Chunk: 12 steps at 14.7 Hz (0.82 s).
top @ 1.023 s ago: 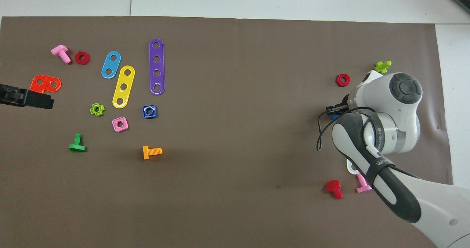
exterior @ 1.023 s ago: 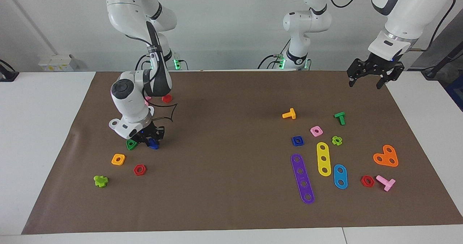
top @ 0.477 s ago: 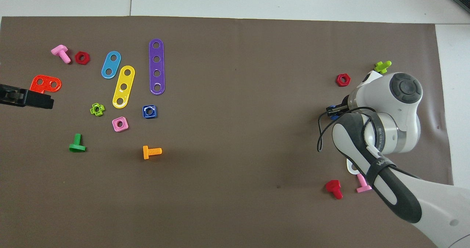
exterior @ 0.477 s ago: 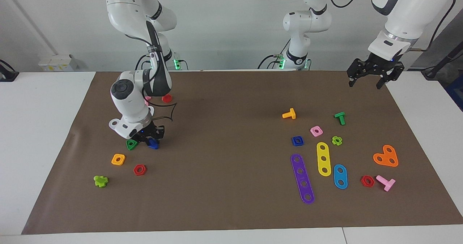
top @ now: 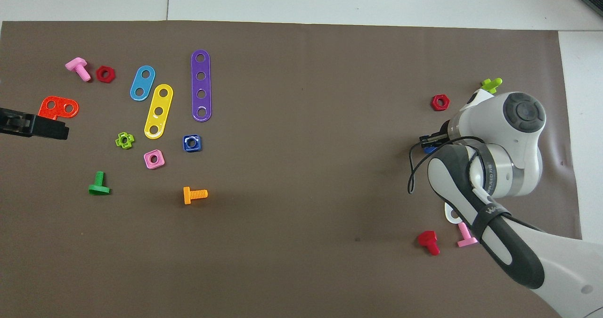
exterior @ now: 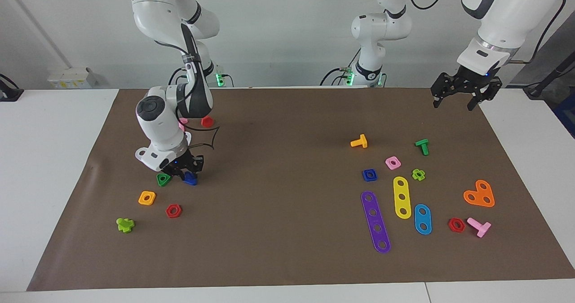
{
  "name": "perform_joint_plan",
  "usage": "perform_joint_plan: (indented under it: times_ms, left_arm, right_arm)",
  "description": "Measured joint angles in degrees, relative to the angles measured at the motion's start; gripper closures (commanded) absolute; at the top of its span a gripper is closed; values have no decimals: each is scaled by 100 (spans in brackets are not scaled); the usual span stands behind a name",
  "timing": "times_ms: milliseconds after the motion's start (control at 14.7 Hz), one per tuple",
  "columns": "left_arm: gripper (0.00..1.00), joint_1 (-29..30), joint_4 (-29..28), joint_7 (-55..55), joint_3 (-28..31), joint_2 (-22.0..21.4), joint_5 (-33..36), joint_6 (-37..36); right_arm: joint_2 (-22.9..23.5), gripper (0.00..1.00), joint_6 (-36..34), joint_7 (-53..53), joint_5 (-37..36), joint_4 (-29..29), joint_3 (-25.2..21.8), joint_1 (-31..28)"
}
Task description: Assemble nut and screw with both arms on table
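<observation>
The dark-blue screw [exterior: 190, 179] is at the right arm's end of the brown mat, and my right gripper [exterior: 186, 173] points down and is still partly open around it. In the overhead view only a blue sliver of the screw [top: 428, 150] shows under the right gripper [top: 429, 142], and I cannot tell whether it is off the mat. The dark-blue square nut [exterior: 369, 174] lies flat toward the left arm's end, also visible from above as the nut [top: 191, 143]. My left gripper [exterior: 453, 105] waits open, raised over the mat's corner, well apart from the nut. From above, the left gripper [top: 47, 127] sits at the frame's edge.
A green triangular nut [exterior: 163, 179], an orange square nut [exterior: 147, 198] and a red hex nut [exterior: 173, 210] lie close to the screw. Around the nut are a pink nut [exterior: 392, 162], an orange bolt [exterior: 359, 142], a purple strip [exterior: 375, 221] and a yellow strip [exterior: 402, 197].
The right arm's wrist has risen a little but the blue screw has stayed in place. The left arm has not moved.
</observation>
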Motion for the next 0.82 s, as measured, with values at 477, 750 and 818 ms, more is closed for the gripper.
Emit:
perform_joint_plan:
  times_ms: [477,750,818]
  left_arm:
    - [0,0,0,0,0,0,0,0]
    - [0,0,0,0,0,0,0,0]
    - [0,0,0,0,0,0,0,0]
  right_arm:
    - [1,100,88,0,1,-22,-1,-1]
    - [2,100,111,56,23,-31,-4,-2]
    - [2,100,115,109,28,-29,-4,-1]
